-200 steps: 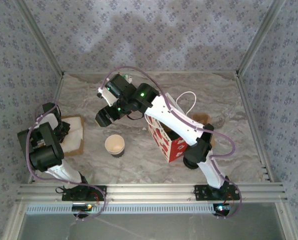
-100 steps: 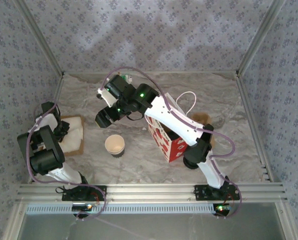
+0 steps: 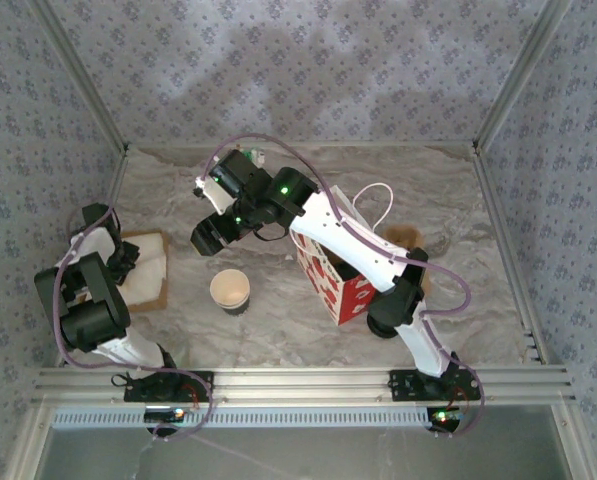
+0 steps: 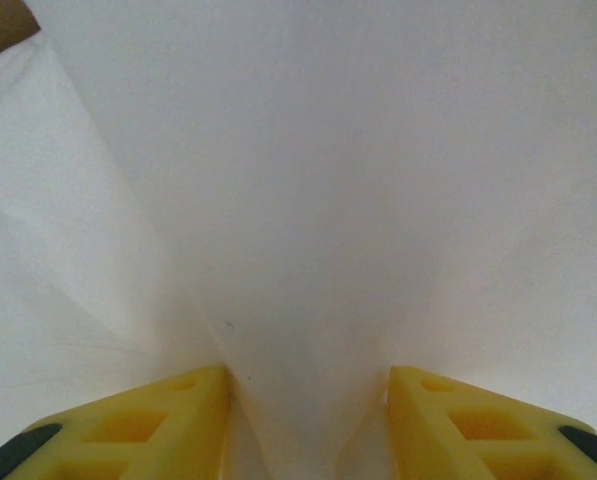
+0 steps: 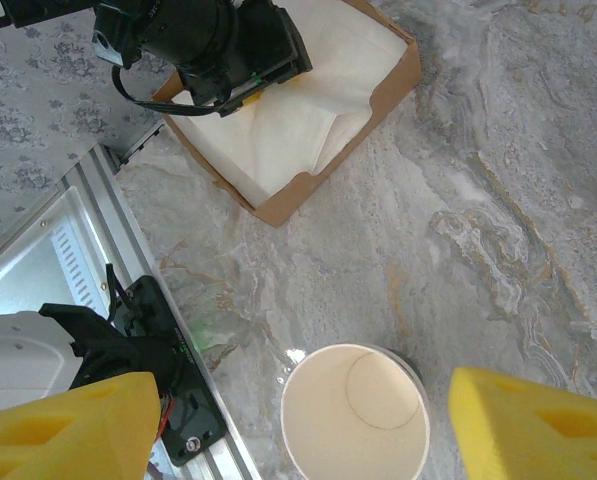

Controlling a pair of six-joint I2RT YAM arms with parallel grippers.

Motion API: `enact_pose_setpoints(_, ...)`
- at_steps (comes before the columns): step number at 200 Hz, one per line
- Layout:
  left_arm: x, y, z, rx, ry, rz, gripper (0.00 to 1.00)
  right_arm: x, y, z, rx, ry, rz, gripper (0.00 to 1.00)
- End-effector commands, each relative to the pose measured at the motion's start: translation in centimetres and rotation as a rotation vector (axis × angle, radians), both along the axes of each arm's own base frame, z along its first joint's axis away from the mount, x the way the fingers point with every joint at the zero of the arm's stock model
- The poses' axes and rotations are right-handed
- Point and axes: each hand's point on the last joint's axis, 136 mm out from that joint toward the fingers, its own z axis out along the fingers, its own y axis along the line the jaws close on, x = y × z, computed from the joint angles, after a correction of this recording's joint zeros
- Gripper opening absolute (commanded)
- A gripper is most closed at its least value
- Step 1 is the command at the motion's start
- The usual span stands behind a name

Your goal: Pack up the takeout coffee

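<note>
The takeout coffee, a small round paper cup (image 3: 230,291) (image 5: 353,410) with a cream-white inside and a dark outer wall, stands upright and open-topped on the marbled grey-beige worktop (image 3: 278,325), near the front edge and between the two arms. Just right of it, apart from it, stands the tall red-and-white paper bag (image 3: 335,288); its white print is too small to tell whether it is writing.

Left of the cup lies a flat brown cardboard tray (image 3: 158,290) (image 5: 388,85) holding white paper napkins (image 3: 150,262) (image 4: 298,180) (image 5: 308,110). The left gripper (image 3: 128,260) (image 4: 308,425) (image 5: 240,62) points down into the tray. Its yellow fingers (image 4: 138,420) are partly apart, with a fold of napkin rising between them; whether they press on it cannot be told.

Farther back, the right gripper (image 3: 206,238) (image 5: 298,425) hangs above the worktop just beyond the cup. Its yellow fingers (image 5: 68,430) are spread wide and hold nothing. In the right wrist view the cup's rim lies between them, below.
</note>
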Motion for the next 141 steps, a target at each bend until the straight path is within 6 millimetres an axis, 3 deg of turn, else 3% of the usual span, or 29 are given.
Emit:
enact_pose_setpoints(1, 0.5, 0.1, 2.0, 0.002, -0.038, -0.018, 0.45, -0.6, 0.0, 0.1, -0.008, 0.009, 0.005, 0.78)
enact_pose_setpoints(141, 0.3, -0.1, 4.3, 0.017, -0.062, -0.034, 0.19, -0.7, 0.0, 0.0, -0.012, 0.008, 0.006, 0.78)
